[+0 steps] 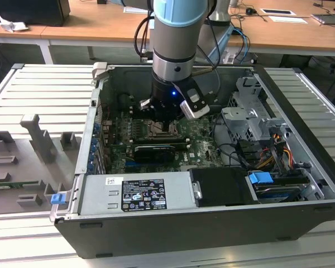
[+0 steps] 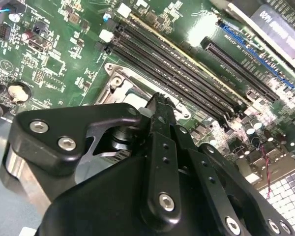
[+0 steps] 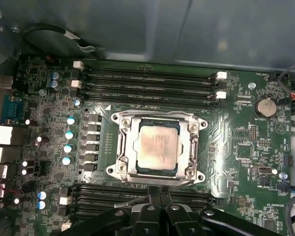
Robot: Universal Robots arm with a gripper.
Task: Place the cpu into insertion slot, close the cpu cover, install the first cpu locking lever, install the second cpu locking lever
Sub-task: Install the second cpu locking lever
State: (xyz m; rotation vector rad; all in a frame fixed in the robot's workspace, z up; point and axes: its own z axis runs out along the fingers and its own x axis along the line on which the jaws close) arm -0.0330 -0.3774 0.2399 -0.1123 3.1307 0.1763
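In the first wrist view the cpu (image 3: 158, 146), a pale square chip, lies flat in the insertion slot (image 3: 192, 171) on the green board. The cpu cover (image 3: 126, 143), a silvery frame, lies down around the chip, which shows through its window. My gripper (image 3: 160, 194) hangs at the socket's edge beside one bank of memory slots, fingers pressed together with nothing between them. The second wrist view has the gripper (image 2: 159, 102) tip just over the socket's metal rim (image 2: 119, 83). In the exterior view the gripper (image 1: 166, 127) reaches down into the open computer case.
Long black memory slots (image 3: 147, 81) flank the socket on two sides. A black card (image 1: 153, 151) lies just in front of the socket. A drive cage (image 1: 251, 114), cables (image 1: 234, 152) and the power supply (image 1: 137, 192) crowd the case. A grey fixture plate (image 1: 33, 145) sits on the exterior view's left.
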